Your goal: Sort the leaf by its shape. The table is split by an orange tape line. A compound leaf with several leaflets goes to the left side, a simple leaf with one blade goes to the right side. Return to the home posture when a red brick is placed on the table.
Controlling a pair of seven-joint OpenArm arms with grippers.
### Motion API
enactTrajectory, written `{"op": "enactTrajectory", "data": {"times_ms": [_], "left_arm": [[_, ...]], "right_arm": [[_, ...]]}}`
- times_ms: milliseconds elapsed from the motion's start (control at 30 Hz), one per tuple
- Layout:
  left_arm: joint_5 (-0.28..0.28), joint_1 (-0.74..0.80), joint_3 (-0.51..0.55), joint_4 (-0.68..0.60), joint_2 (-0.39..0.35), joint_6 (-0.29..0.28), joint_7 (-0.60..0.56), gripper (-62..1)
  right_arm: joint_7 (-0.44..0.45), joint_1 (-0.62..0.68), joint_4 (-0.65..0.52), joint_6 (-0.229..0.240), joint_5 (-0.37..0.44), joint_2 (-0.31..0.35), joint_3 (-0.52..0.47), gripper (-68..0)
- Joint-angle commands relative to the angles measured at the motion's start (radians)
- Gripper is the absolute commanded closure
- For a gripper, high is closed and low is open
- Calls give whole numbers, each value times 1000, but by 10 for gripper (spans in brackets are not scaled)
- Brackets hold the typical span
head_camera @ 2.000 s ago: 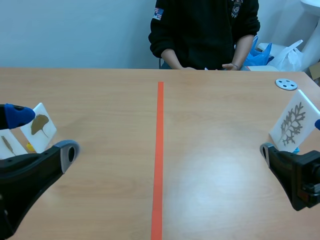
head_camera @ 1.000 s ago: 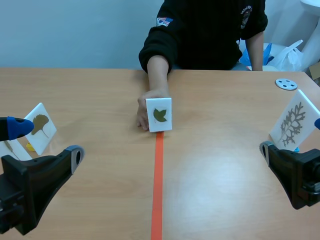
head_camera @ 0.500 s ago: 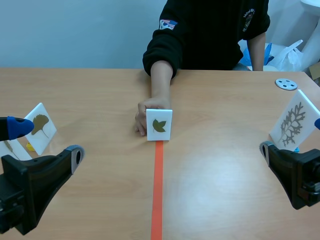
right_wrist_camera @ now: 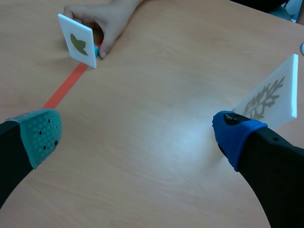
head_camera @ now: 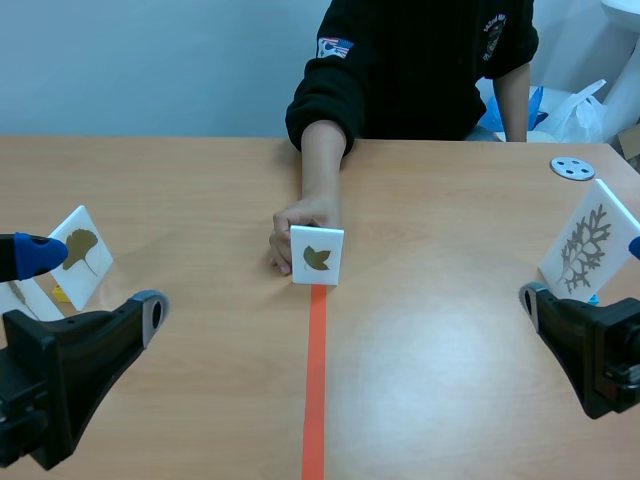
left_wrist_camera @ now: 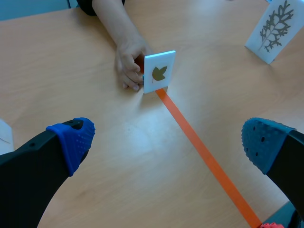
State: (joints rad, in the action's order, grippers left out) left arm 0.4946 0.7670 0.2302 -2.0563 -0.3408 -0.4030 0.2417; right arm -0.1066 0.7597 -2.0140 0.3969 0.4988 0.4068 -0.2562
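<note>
A white card with a single olive leaf blade (head_camera: 317,256) stands upright on the orange tape line (head_camera: 315,380), held from behind by a person's hand (head_camera: 295,228). The same card (left_wrist_camera: 158,72) lies well ahead of my left gripper (left_wrist_camera: 168,142), which is open and empty. It also shows far ahead of my open, empty right gripper (right_wrist_camera: 137,133) as a tilted card (right_wrist_camera: 78,41). In the scene view both arms sit low at the near corners, the left arm (head_camera: 70,355) and the right arm (head_camera: 590,350).
A card with a ginkgo leaf (head_camera: 78,251) stands at the left edge beside another card (head_camera: 15,290). A card with a branched compound leaf (head_camera: 588,245) stands at the right. A grey disc (head_camera: 572,168) lies at the far right. The person sits across the table.
The person reached in and set the leaf card on the tape line, sliding it a little nearer to me. My left arm shifted slightly early on; the right arm stayed put.
</note>
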Motion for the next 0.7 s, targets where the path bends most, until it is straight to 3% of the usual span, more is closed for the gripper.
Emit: {"op": "enactTrajectory", "data": {"times_ms": [0, 667], "left_arm": [[10, -3, 0, -3, -3, -3, -17, -623], [9, -13, -37, -1, -3, -3, -21, -623]], "right_arm": [[20, -10, -18, -5, 10, 0, -13, -679], [24, -9, -18, -5, 10, 0, -13, -679]]}}
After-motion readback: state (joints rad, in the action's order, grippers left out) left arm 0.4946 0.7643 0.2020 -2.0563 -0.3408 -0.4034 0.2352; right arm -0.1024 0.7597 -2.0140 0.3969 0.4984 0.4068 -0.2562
